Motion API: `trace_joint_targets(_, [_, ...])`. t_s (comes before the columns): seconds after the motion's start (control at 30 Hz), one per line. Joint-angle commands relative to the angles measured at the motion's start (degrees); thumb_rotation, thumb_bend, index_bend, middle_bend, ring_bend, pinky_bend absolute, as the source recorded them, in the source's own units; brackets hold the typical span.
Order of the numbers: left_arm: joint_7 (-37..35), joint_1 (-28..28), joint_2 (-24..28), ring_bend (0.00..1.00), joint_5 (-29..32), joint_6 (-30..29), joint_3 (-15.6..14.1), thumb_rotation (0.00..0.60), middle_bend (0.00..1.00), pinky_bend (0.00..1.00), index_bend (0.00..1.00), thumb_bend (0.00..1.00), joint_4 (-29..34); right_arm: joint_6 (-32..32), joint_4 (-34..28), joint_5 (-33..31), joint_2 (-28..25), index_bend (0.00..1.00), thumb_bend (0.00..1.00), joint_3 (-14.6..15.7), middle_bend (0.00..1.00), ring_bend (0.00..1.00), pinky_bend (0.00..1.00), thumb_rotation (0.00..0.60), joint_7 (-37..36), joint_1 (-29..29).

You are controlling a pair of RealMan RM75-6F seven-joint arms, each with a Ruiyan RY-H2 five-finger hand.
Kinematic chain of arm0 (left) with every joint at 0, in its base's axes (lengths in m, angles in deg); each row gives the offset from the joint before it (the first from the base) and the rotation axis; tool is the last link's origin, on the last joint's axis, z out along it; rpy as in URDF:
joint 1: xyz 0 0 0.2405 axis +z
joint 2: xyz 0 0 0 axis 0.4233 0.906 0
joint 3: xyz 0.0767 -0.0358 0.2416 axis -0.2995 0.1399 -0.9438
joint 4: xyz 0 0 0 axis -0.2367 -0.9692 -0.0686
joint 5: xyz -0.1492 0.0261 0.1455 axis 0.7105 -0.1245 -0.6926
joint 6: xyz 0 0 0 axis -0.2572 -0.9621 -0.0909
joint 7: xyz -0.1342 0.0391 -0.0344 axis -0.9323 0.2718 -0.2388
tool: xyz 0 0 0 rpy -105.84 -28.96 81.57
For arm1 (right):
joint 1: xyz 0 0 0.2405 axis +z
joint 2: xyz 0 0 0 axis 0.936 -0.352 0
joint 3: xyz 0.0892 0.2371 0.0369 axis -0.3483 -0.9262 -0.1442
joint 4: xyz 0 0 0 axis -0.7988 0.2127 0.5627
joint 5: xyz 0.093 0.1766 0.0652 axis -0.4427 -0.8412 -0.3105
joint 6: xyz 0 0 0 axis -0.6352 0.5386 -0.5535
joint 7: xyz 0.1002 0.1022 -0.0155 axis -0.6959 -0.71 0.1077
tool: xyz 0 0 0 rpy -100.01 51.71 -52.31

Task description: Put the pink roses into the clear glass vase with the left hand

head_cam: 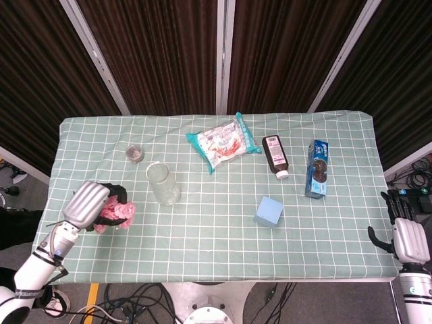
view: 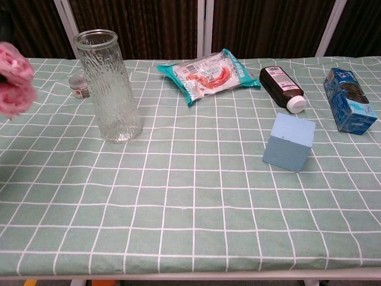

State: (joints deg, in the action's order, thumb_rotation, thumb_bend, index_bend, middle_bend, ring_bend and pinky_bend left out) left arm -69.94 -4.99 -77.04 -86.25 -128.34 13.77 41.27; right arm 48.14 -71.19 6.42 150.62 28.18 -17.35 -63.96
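My left hand (head_cam: 91, 202) grips the bunch of pink roses (head_cam: 116, 214) and holds it above the table's left part, to the left of the clear glass vase (head_cam: 163, 183). In the chest view only the blurred pink blooms (view: 13, 80) show at the left edge, with the hand out of frame. The ribbed vase (view: 110, 86) stands upright and holds nothing. My right hand (head_cam: 408, 239) hangs off the table's right edge, its fingers fully in the head view.
A small round jar (head_cam: 136, 154) sits behind the vase. A snack bag (head_cam: 223, 142), a brown bottle (head_cam: 275, 156) on its side, a blue carton (head_cam: 316, 168) and a light-blue block (head_cam: 268, 211) lie across the middle and right of the checked tablecloth (head_cam: 216, 256).
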Motion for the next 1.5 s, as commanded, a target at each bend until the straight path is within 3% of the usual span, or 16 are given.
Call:
trace_joint_targets(0.03, [0.3,1.4,3.1,0.6,0.2,-3.2,2.2,0.6,0.58,0.7,0.58,0.23,1.6,0.3,-0.2,-0.1,-0.2,0.0,0.31,-0.1,0.0,0.0,0.0,0.6,0.0,-0.2])
trace_joint_targets(0.13, [0.4,1.7,5.5,0.61,0.5,-5.5,4.5,0.6,0.58,0.7,0.58,0.23,3.1,0.5,-0.4,-0.2,-0.4,0.0,0.31,-0.2,0.0,0.0,0.0,0.6,0.0,-0.3])
trace_joint_targets(0.27, [-1.8,1.7,5.9,0.61,1.9,-10.9,10.0,0.6,0.58,0.7,0.58,0.23,4.0,0.4,-0.6,-0.2,-0.4,0.0,0.3,-0.3,0.0,0.0,0.0,0.6,0.2,-0.2])
trace_joint_targets(0.47, [-10.1,-0.8,0.8,0.6,9.3,-17.5,21.2,0.6,0.58,0.7,0.58,0.23,4.7,0.0,-0.6,0.6,-0.3,0.0,0.3,0.2,0.0,0.0,0.0,0.6,0.5,0.2])
trace_joint_targets(0.6, [-12.4,-4.2,-5.3,0.6,13.8,-21.1,28.0,0.6,0.58,0.7,0.58,0.23,3.2,0.3,-0.1,0.6,0.0,0.0,0.3,-0.1,0.0,0.0,0.0,0.6,0.0,0.3])
trace_joint_targets(1.03, [-20.1,-11.4,-18.2,0.6,28.1,-20.0,40.4,0.6,0.58,0.7,0.57,0.23,1.0,-1.0,1.5,-1.0,0.4,0.0,0.3,-0.4,0.0,0.0,0.0,0.6,-1.2,0.4])
trace_joint_targets(1.33, [-21.9,-11.2,-22.6,0.6,31.4,-19.9,41.6,0.6,0.57,0.7,0.56,0.23,-0.1,-1.6,3.2,-1.3,0.8,0.0,0.3,-0.6,0.0,0.0,0.0,0.6,-2.9,0.4])
trace_joint_targets(1.5, [-22.2,-10.8,-24.4,0.6,31.8,-18.6,40.6,0.6,0.57,0.7,0.56,0.23,-1.3,-1.9,4.0,-1.2,1.2,0.0,0.31,-0.5,0.0,0.0,0.0,0.6,-3.5,0.5])
